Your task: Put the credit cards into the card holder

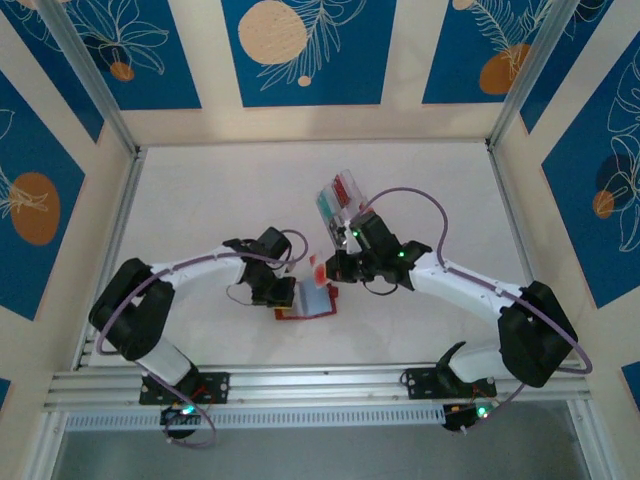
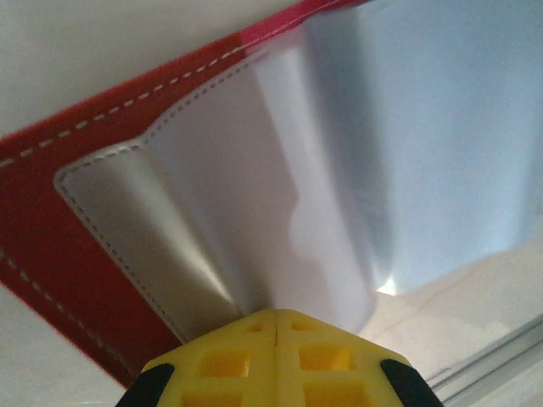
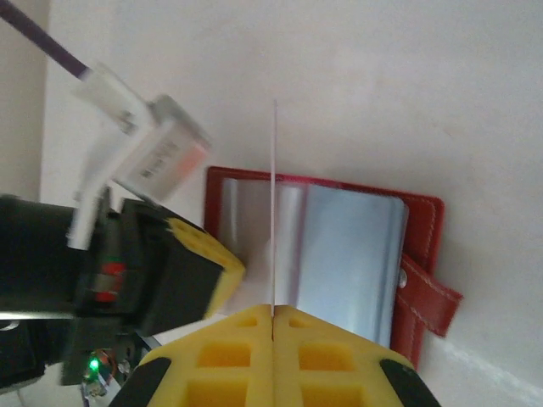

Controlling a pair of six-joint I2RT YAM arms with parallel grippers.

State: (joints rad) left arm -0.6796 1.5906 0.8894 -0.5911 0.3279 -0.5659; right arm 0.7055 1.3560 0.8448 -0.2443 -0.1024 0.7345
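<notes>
White surface (image 1: 200, 200), with the red card holder (image 1: 312, 302) lying open just to the 6 o'clock side of centre in the top view, pockets facing up. A clear box (image 1: 338, 195) with coloured cards in it sits near it at about 1 o'clock.

The left pincer (image 2: 277, 320) comes in from the holder's 9 o'clock side. It's pressed together on the clear pocket (image 2: 339, 170), which bulges up into a bit of a mouth. The right pincer (image 3: 273, 315) hovers just off the holder's 12 o'clock edge, pinching one credit card (image 3: 273, 195) edge-on. The card's not in yet.

My take on doing this well: line the card's edge up with that lifted mouth and go in shallow and slow. The left side shouldn't let go until a corner's caught. Too steep and I'd bet it jams on the stitching or shoves the whole holder.
</notes>
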